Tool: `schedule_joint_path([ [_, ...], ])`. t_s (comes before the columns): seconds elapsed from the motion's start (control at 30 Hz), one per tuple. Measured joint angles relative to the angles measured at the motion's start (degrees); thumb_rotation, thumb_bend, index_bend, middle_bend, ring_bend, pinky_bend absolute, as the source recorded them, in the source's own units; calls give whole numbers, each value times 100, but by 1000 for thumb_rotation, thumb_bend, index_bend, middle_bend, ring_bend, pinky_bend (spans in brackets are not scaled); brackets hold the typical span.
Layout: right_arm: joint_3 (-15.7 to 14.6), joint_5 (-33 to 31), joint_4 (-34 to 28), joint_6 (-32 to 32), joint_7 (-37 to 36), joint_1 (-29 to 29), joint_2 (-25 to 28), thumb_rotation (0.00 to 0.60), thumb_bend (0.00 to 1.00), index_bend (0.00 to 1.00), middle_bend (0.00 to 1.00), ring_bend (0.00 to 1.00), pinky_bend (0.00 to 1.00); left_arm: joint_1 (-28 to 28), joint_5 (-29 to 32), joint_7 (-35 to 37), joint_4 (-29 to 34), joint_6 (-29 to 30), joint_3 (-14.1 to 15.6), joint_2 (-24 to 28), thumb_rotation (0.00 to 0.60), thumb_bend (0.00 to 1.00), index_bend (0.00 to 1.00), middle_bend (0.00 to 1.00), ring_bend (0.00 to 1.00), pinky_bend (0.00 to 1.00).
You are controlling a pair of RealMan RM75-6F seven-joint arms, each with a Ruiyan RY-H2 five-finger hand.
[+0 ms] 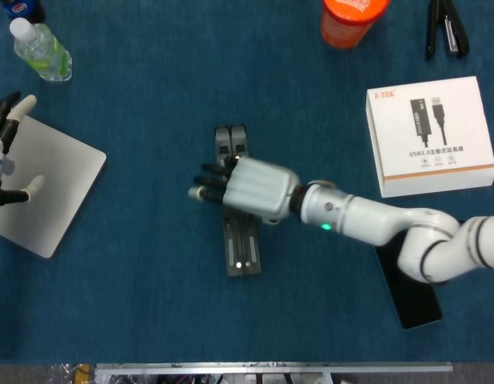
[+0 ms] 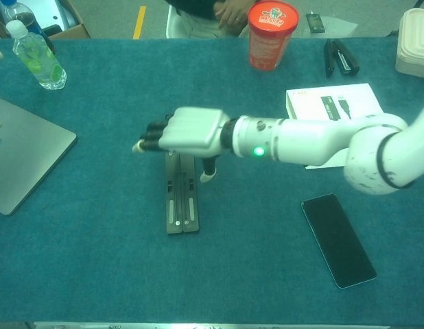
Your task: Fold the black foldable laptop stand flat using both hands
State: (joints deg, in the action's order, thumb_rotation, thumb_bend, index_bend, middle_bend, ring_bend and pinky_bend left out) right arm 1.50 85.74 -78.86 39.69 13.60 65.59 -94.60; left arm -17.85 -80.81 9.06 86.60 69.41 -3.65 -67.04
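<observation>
The black laptop stand [image 1: 241, 240] lies flat and narrow on the blue table, its two bars side by side; in the chest view the stand [image 2: 181, 205] runs toward me. My right hand [image 1: 251, 188] hovers over its far half, fingers stretched leftward and slightly apart, holding nothing. In the chest view the right hand [image 2: 191, 130] looks raised off the stand, thumb hanging down beside it. My left hand [image 1: 3, 148] is at the far left edge over the laptop, fingers spread and empty.
A silver laptop [image 1: 55, 184] lies at the left, a water bottle [image 1: 41, 50] behind it. An orange cup [image 1: 351, 20] and a black stapler [image 1: 445, 28] stand at the back. A white box [image 1: 431, 136] and a black phone [image 1: 411, 296] sit to the right.
</observation>
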Motion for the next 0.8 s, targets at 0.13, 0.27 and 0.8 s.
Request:
schedule_joint_path([
  [0.13,34,-330,-369,522,316,-435,363,600,14,0,96,63,260,29,81,-95,-28,79,-47,-28,600,234,0,0,0,7],
  [0.27,21,-699,-922,1139,884,-956,843,600,14,0,107,63,260,99,148,-317,-50,286,-103,-66,600,234,0,0,0,7],
  [0.8,-232,-1207,-2204,3784,1050,-3284,2067,600,13,0,119,62,260,533,304,-1481,255,964,-65,42,600,235,0,3,0,7],
])
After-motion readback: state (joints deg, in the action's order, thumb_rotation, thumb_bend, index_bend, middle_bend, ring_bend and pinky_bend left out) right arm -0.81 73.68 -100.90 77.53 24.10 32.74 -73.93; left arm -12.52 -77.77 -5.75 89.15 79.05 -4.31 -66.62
